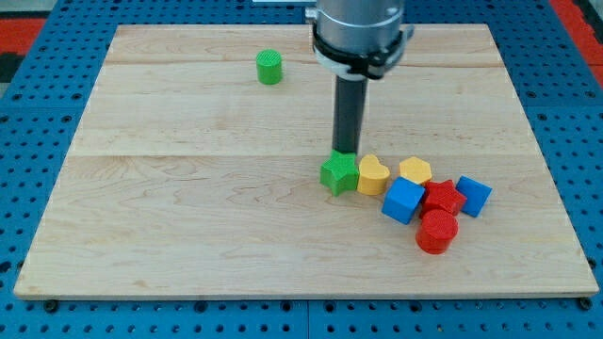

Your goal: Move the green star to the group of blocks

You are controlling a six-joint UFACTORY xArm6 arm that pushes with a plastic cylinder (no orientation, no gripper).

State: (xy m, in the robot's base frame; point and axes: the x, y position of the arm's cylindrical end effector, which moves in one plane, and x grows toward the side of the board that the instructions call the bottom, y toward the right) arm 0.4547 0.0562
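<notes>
Wooden board (pixel 188 217) on a blue pegboard (pixel 38 113) carries the green star (pixel 339 173), touching the yellow heart (pixel 373 174) at the group's left edge; beyond lie yellow hexagon (pixel 415 170), blue cubes (pixel 403 200) (pixel 474 195), red star (pixel 441 197), red cylinder (pixel 436 232). My tip (pixel 347 151), holding nothing, is down right behind the star. Green cylinder (pixel 269 67) sits well apart, top-left of it

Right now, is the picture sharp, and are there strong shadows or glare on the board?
Camera view: sharp overall, light even, no glare on the wooden board; only soft, short shadows lie beside the blocks, such as the green cylinder; my tip is down right behind the green star.
</notes>
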